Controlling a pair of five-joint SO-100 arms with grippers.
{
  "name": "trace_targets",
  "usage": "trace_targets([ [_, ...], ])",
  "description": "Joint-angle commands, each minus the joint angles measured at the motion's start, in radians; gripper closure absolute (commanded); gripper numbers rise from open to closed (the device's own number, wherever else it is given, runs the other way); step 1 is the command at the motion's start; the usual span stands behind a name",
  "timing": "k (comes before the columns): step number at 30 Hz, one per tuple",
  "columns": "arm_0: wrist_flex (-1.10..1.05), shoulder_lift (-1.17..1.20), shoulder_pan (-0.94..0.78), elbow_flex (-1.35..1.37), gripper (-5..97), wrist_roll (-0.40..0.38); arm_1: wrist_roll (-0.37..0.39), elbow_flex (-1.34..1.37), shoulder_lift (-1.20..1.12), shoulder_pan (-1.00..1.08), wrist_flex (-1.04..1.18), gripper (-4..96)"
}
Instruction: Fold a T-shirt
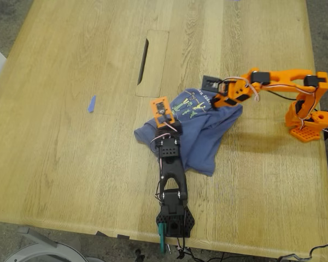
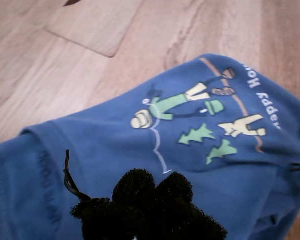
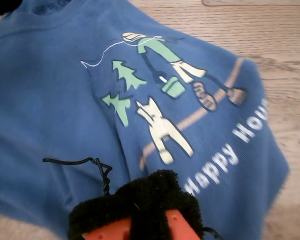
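**Exterior view.** A light wooden desk carries a periwinkle-blue cotton T-shirt. The shirt lies bunched in a loose heap near the desk's middle, toward the exterior view's right, with its green-yellow cartoon print facing up. A black arm reaches in from the desk edge at the bottom of this view. Its orange-headed first end effector is on the heap's edge at the exterior view's left. An orange arm based at the exterior view's right reaches across, and its second end effector is at the heap's upper edge beside the print. A small blue flat scrap lies well apart, at the exterior view's left. A rectangular inset panel sits in the desk beyond the shirt.

**First wrist view.** The first end effector has black foam-padded tips that sit against each other with no gap visible, low over the T-shirt. Whether cloth is caught between them cannot be told. The cartoon print is in front of them, with bare desk beyond.

**Second wrist view.** The second end effector shows as one black foam mass over orange plastic, against the T-shirt. Whether it is spread or pressed together cannot be told. White lettering runs just beside it.
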Motion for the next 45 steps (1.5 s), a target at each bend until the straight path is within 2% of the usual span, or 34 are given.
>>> trace_targets([
  [1,-0.118,-0.044,0.018,0.000,92,0.006,-0.005,-0.011,-0.021,-0.011,-0.081,91.4],
  [8,-0.238,-0.196,-0.034,0.038,92,0.011,0.000,0.224,0.040,-0.015,-0.133,91.4],
  [17,-0.302,-0.314,-0.150,0.038,92,0.018,0.003,0.588,0.293,0.000,-0.163,91.4],
  [26,-0.327,-0.356,-0.296,0.028,92,0.015,0.005,0.811,0.512,0.025,-0.149,91.4],
  [32,-0.327,-0.348,-0.377,0.028,92,0.015,0.005,0.907,0.634,0.046,-0.112,91.4],
  [40,-0.321,-0.328,-0.396,0.025,92,0.015,0.005,0.971,0.761,0.086,-0.051,91.4],
  [45,-0.196,-0.232,-0.397,-0.006,92,0.017,0.005,0.948,0.813,0.101,0.021,91.4],
])
